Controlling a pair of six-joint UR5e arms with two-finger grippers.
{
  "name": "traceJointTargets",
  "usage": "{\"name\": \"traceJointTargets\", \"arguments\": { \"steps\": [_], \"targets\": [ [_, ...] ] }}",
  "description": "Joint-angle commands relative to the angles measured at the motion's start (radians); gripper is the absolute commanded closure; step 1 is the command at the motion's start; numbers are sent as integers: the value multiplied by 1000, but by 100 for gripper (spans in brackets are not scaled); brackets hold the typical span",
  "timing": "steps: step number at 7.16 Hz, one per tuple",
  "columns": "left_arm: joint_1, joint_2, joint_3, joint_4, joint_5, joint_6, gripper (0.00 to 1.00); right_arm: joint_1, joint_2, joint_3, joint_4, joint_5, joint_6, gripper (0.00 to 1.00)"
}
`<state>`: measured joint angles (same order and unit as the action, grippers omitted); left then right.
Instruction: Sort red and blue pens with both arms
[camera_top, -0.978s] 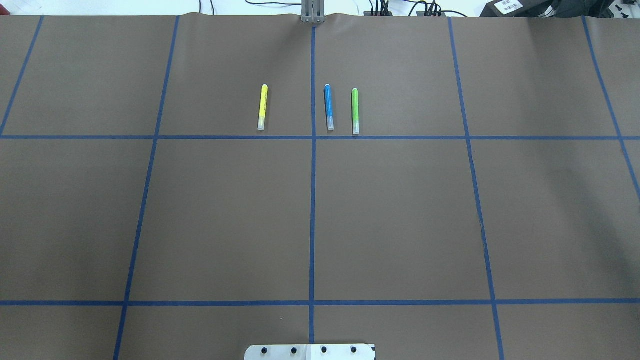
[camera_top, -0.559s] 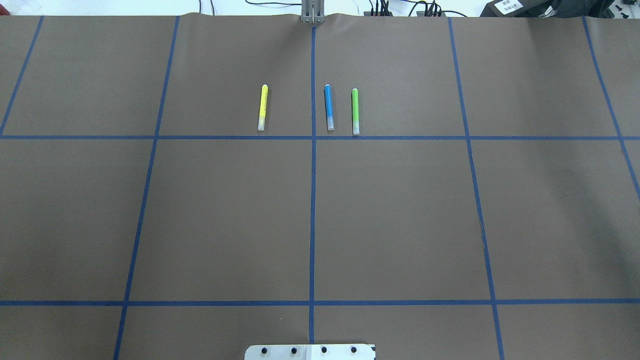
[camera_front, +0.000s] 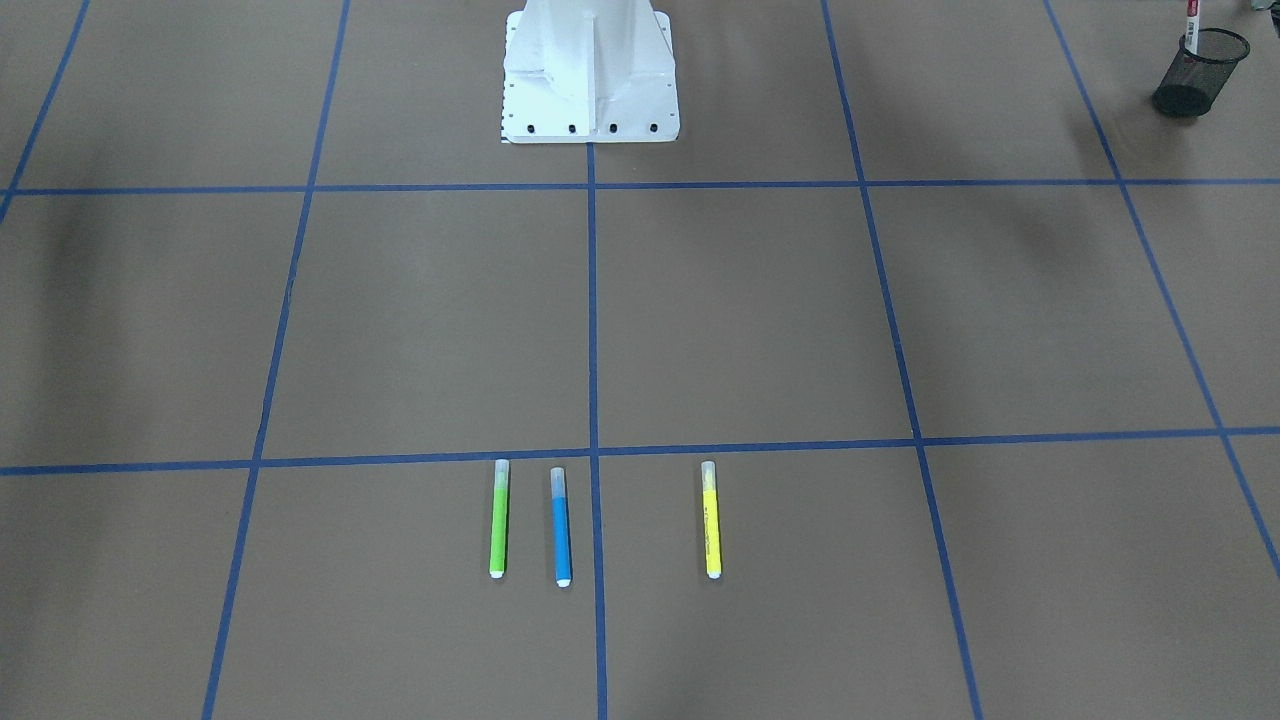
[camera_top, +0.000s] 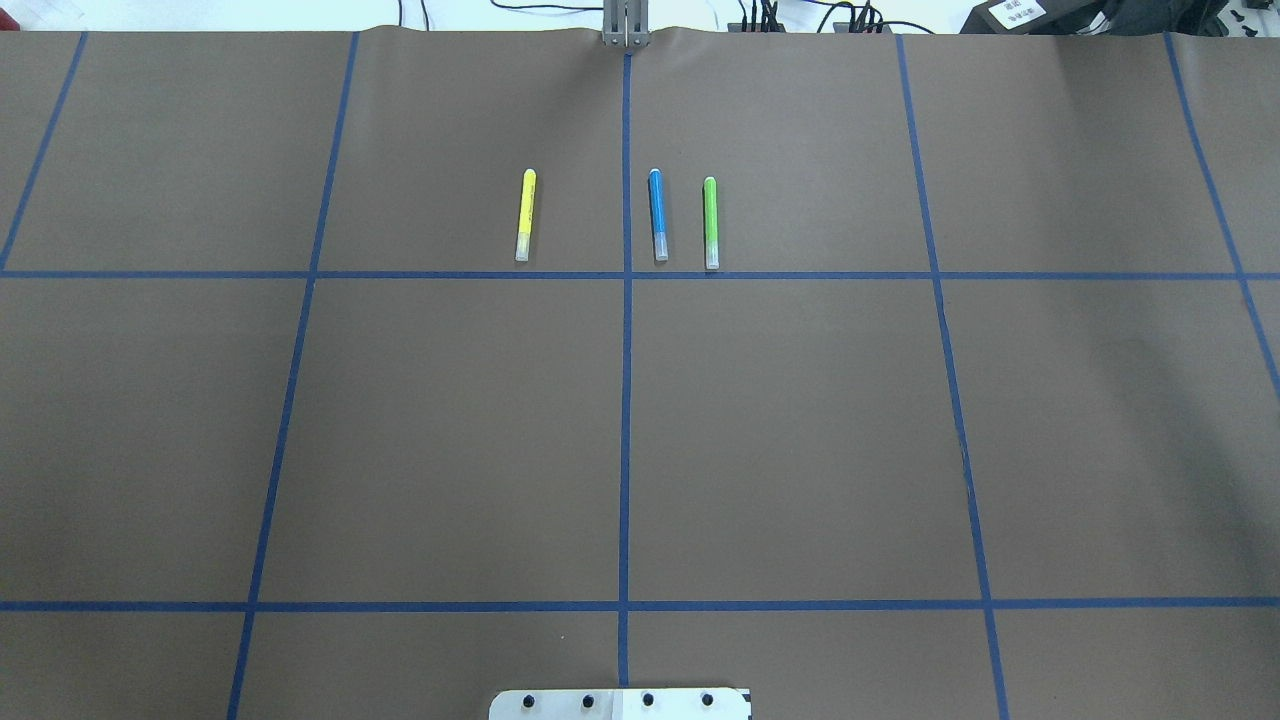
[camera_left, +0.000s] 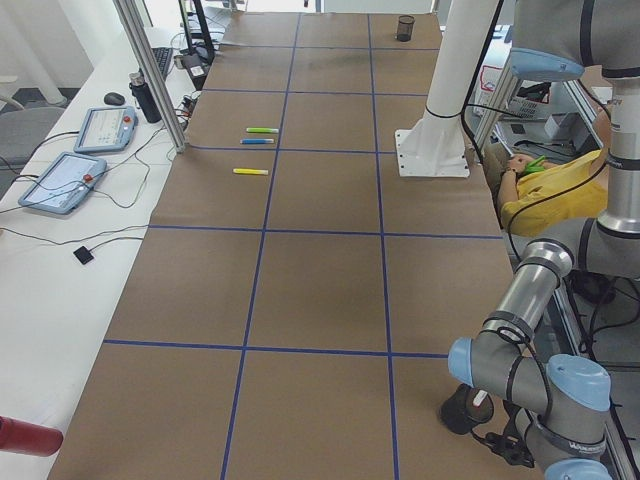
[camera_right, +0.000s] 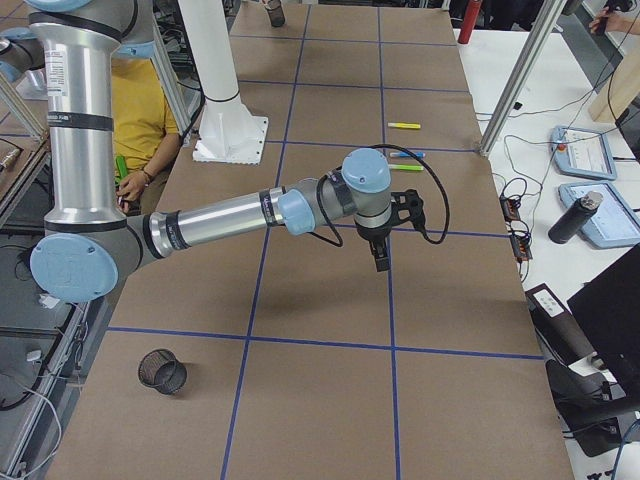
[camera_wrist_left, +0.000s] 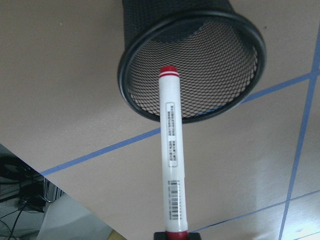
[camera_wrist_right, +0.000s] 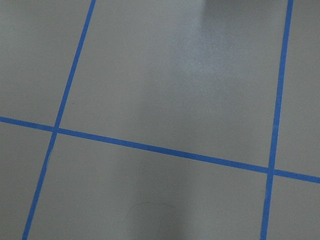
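Note:
The red pen (camera_wrist_left: 170, 150), white-barrelled with a red end, hangs upright with its tip at the mouth of a black mesh cup (camera_wrist_left: 215, 65). My left gripper (camera_wrist_left: 171, 236) shows only as a black edge at the pen's top and is shut on it. The front-facing view shows the same red pen (camera_front: 1190, 18) over the mesh cup (camera_front: 1200, 62) at the far right corner. The blue pen (camera_top: 657, 215) lies flat on the brown mat, just right of the centre line. My right gripper (camera_right: 380, 255) hovers over the mat short of the blue pen (camera_right: 407, 155); I cannot tell whether it is open or shut.
A yellow marker (camera_top: 523, 215) and a green marker (camera_top: 711, 223) lie either side of the blue pen. A second mesh cup (camera_right: 163, 372) stands near the right arm's base. The white pedestal (camera_front: 590, 70) stands at the table's edge. A person in yellow (camera_right: 140, 120) sits behind the robot.

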<state>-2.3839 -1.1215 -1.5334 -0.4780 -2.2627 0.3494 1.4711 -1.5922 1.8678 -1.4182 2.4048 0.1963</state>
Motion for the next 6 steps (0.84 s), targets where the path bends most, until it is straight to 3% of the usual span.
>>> {"name": "traceJointTargets", "arguments": {
  "steps": [1, 6],
  "targets": [
    [-4, -15, 7, -4, 0, 3, 1, 0, 1, 2, 1, 0, 0, 0],
    [-6, -87, -1, 1, 0, 3, 0, 0, 2, 2, 2, 0, -1, 0]
  ]
}}
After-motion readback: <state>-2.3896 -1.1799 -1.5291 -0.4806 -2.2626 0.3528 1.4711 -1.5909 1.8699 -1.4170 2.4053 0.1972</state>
